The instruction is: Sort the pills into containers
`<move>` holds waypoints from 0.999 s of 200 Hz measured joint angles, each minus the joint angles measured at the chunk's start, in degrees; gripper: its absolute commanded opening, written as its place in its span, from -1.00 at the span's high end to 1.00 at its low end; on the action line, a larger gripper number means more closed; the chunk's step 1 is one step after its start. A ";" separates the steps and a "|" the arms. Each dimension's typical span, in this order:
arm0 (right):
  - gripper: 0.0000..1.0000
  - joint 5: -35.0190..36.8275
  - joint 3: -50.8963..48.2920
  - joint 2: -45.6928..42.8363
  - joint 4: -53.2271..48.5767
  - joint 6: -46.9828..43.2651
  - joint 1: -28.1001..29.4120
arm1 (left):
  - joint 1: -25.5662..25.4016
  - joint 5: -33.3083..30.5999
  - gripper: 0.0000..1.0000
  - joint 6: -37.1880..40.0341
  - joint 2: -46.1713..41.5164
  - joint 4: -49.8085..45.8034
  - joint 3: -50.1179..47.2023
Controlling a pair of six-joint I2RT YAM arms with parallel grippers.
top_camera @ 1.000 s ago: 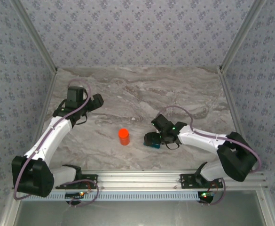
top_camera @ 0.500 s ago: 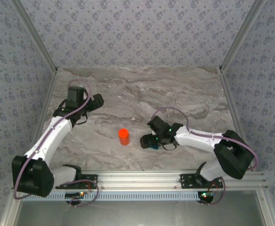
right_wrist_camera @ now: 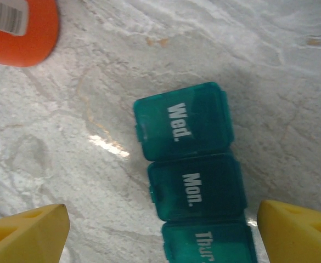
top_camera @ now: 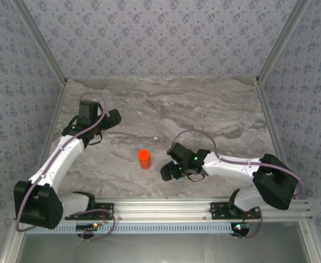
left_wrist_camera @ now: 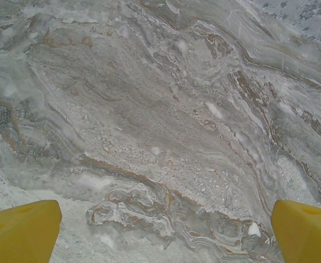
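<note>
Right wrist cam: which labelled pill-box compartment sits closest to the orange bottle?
The one marked Wed., at the end of the teal row. Mon. comes next and Thur after it, each farther from the bottle.

In the right wrist view the pill box [right_wrist_camera: 196, 181] is cut off at the lower edge through its "Thur" lid, and the orange bottle [right_wrist_camera: 17, 27] is cropped by the corner. From above, the right tool [top_camera: 168, 171] hides most of the box.

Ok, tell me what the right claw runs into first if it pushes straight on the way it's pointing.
Right claw: most likely the teal pill box, near its Mon. lid, lying between the open jaws. How far off is unclear.
</note>
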 measured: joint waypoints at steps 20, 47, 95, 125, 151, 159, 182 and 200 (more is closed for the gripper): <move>-0.70 2.58 -0.11 0.61 -0.52 0.04 0.26 | 0.00 0.00 -0.96 0.00 0.00 0.00 0.00; -0.60 4.92 -0.81 1.31 -0.90 0.20 0.76 | 0.00 0.00 -0.96 0.00 0.00 0.00 0.00; -0.47 7.56 -0.85 3.06 -1.40 0.17 3.43 | 0.00 -0.15 -0.96 -0.04 0.52 -0.04 0.00; -0.41 9.66 -0.85 3.72 -1.57 0.07 4.63 | 0.00 -0.15 -0.96 -0.22 0.70 -0.07 0.00; -0.30 11.13 -0.81 4.13 -1.79 -0.22 5.27 | 0.00 -0.15 -0.96 -0.42 0.70 -0.09 0.00; -0.27 11.54 -0.74 4.26 -1.95 -0.35 5.33 | 0.00 -0.15 -0.96 -0.44 0.70 -0.11 0.00; -0.10 12.26 -0.68 4.39 -2.29 -0.72 5.38 | 0.00 -0.15 -0.96 -0.59 0.70 -0.26 0.00; 0.08 12.96 -0.61 4.46 -2.84 -0.72 5.35 | 0.00 -0.15 -0.96 -0.61 0.70 -0.26 0.00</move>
